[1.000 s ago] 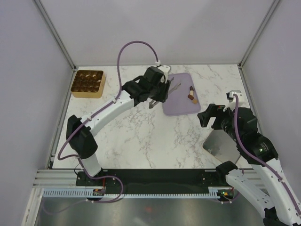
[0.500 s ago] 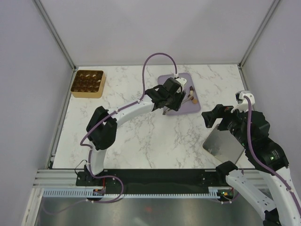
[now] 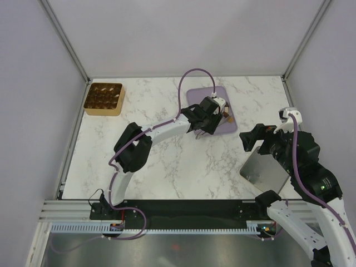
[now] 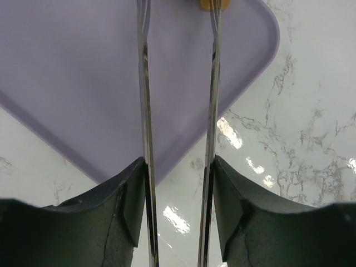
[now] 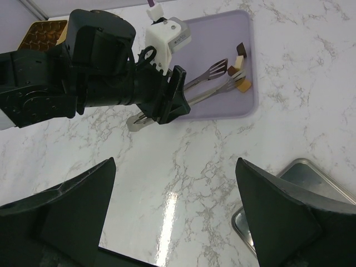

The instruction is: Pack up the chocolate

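Nearest the bases, the right gripper (image 5: 175,166) is hanging over bare marble beside a metal tray (image 5: 303,173). Its two dark fingers are standing wide apart, with nothing between them. It is sitting well back from the work.

Farther in, the left gripper (image 5: 179,103) is hovering low over the lilac tray (image 5: 218,108). Its long tong-like fingers (image 4: 144,83) are running parallel with a moderate gap between them. Nothing is showing in that gap, though the left wrist view is cutting off the very tips.

The chocolate (image 5: 239,67), a few dark, cream and tan pieces, is lying on the tray's right-hand part, just beyond the tongs' tips and slightly to their right. The short row is running crosswise to the fingers. The tan end piece (image 4: 213,4) is sitting right at the right finger's tip, and whether they are touching cannot be told. The left arm is by far the nearer one, so the pick looks to be calling for a small advance to bring one piece between the fingers.

Farthest off, the golden compartmented box (image 3: 103,98) is waiting at the table's far left corner, well apart from the tray. Its cells are showing dark, and what they hold is too small to make out.
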You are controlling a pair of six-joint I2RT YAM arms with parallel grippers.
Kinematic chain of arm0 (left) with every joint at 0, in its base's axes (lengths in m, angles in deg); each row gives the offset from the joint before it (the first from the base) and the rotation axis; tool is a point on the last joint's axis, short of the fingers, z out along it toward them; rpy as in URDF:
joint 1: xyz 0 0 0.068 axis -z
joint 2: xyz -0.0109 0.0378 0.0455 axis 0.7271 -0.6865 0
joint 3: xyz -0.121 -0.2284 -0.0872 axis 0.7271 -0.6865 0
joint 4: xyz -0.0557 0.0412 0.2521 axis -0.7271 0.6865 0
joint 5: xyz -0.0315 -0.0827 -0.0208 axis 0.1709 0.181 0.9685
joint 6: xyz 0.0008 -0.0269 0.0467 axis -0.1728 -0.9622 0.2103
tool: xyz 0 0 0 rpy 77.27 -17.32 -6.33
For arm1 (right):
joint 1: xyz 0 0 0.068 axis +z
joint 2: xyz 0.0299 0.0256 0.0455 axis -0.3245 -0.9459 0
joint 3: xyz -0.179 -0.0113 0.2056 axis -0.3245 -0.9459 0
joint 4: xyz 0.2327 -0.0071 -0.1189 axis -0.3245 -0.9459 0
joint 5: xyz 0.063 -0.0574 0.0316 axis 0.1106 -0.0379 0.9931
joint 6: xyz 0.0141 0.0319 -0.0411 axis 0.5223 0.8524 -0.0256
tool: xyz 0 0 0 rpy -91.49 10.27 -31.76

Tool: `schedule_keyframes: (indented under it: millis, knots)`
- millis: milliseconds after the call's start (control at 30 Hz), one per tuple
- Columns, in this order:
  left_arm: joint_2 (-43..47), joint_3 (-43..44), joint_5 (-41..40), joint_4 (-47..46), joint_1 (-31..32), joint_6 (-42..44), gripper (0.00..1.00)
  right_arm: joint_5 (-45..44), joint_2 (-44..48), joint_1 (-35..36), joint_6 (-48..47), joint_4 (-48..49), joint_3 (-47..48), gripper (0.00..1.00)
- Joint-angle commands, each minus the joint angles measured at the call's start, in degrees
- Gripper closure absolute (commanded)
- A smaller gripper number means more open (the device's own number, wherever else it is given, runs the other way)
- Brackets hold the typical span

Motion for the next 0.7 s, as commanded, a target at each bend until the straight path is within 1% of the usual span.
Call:
schedule_keyframes:
  millis: [0,267,667]
  knots:
    - [-0.6,3.5,-1.2,-3.2,0.5,2.4,0.44,-1.5,0.4,0.2,-0.8,-0.1,1.8,0.02]
    - [-1.5,3.4,-2.3,-3.2,0.4,2.4,0.47,-2.0,0.6,0.2,-0.8,-0.1,1.4,0.02]
    - [-1.4,3.5,-2.9,-3.1,0.4,2.9,0.55,-1.8,0.9,0.2,0.0,-0.1,0.9,0.02]
